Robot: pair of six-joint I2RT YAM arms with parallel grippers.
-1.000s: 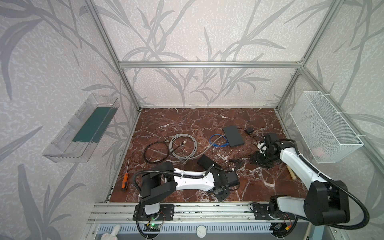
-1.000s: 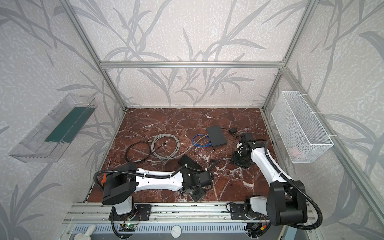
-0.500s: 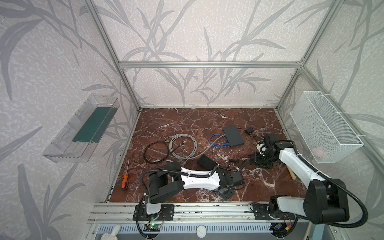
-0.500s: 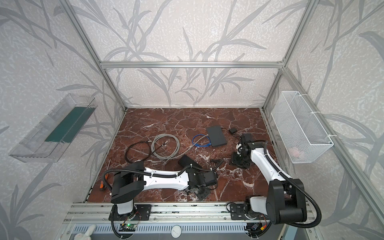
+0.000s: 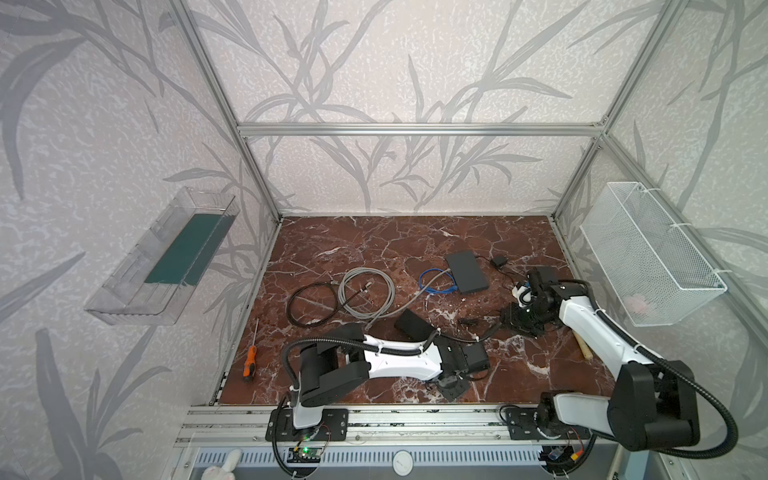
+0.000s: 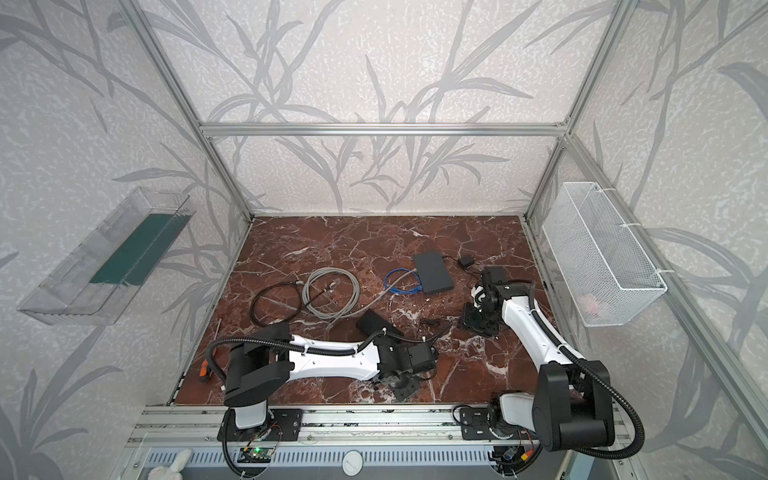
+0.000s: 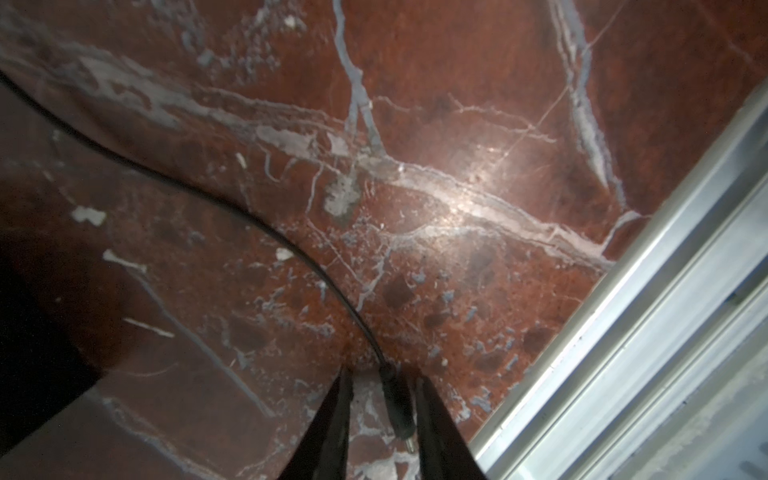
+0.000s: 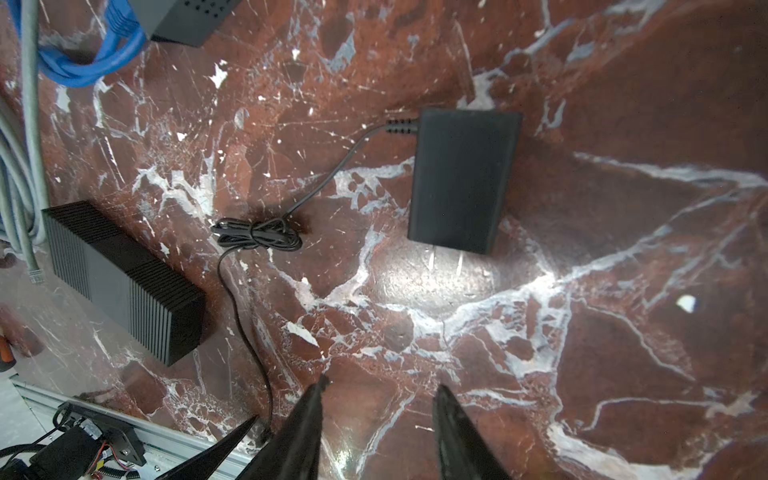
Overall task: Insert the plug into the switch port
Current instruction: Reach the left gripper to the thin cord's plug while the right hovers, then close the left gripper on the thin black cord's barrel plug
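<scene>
The plug [image 7: 397, 409], a small black barrel on a thin black cable [image 7: 266, 226], lies on the marble floor between the fingers of my left gripper [image 7: 382, 374]. It lies against one finger, with a gap to the other. That gripper [image 5: 453, 386] sits low by the front edge. The cable runs through a tied bundle [image 8: 257, 237] to a black power adapter [image 8: 461, 178]. The switch [image 5: 466, 272], a flat dark grey box, lies at the back right; its ports are not visible. My right gripper [image 8: 382, 383] hangs open and empty over bare floor, in front of the switch [image 6: 432, 272].
A ribbed black box [image 5: 413, 326] lies mid-floor. A blue cable [image 5: 436, 282] and a grey cable coil [image 5: 365, 297] lie left of the switch, beside a black cable loop [image 5: 311, 305]. An orange screwdriver [image 5: 249, 361] is front left. The aluminium front rail [image 7: 665, 291] runs close by the left gripper.
My left gripper has shifted slightly right along the front edge and its jaws have narrowed round the plug. The right gripper's jaws have narrowed a little; that arm has hardly moved.
</scene>
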